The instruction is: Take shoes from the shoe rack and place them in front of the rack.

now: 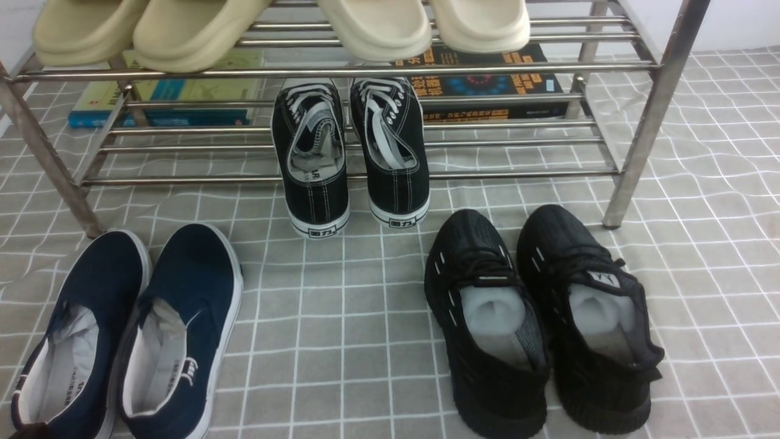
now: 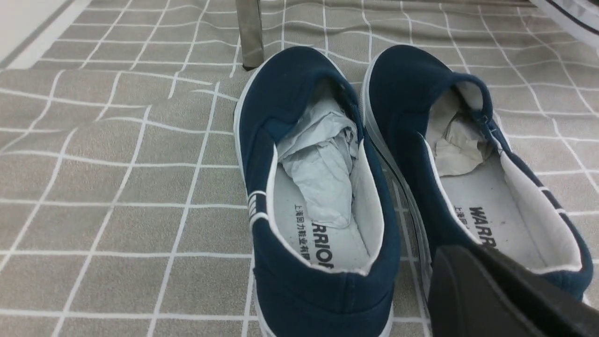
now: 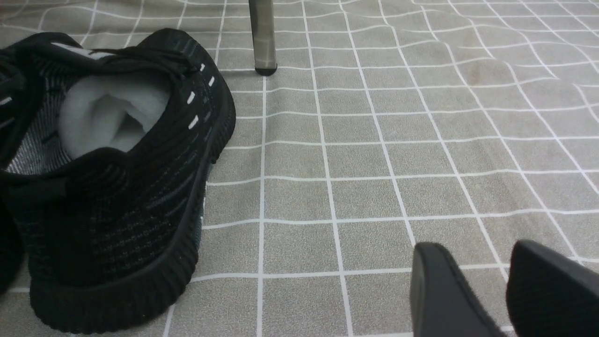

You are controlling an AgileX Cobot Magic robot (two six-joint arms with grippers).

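The navy slip-on shoes (image 1: pixel 128 329) stand side by side on the checked cloth in front of the shoe rack (image 1: pixel 365 71), by its left leg, toes toward it. In the left wrist view they (image 2: pixel 323 187) show white lining, stuffed paper and "WARRIOR" print, with a rack leg (image 2: pixel 250 32) behind. My left gripper (image 2: pixel 468 252) shows as one dark mass with no gap, shut, over the heel end of the right navy shoe (image 2: pixel 491 187); I cannot tell if it touches. My right gripper (image 3: pixel 482 248) is slightly open and empty over bare cloth.
Black lace-up sneakers (image 1: pixel 350 152) sit on the rack's lower shelf, heels overhanging. All-black knit trainers (image 1: pixel 536 317) stand front right, also in the right wrist view (image 3: pixel 117 187). Beige slippers (image 1: pixel 274 27) lie on the top shelf, books (image 1: pixel 481 79) under the rack.
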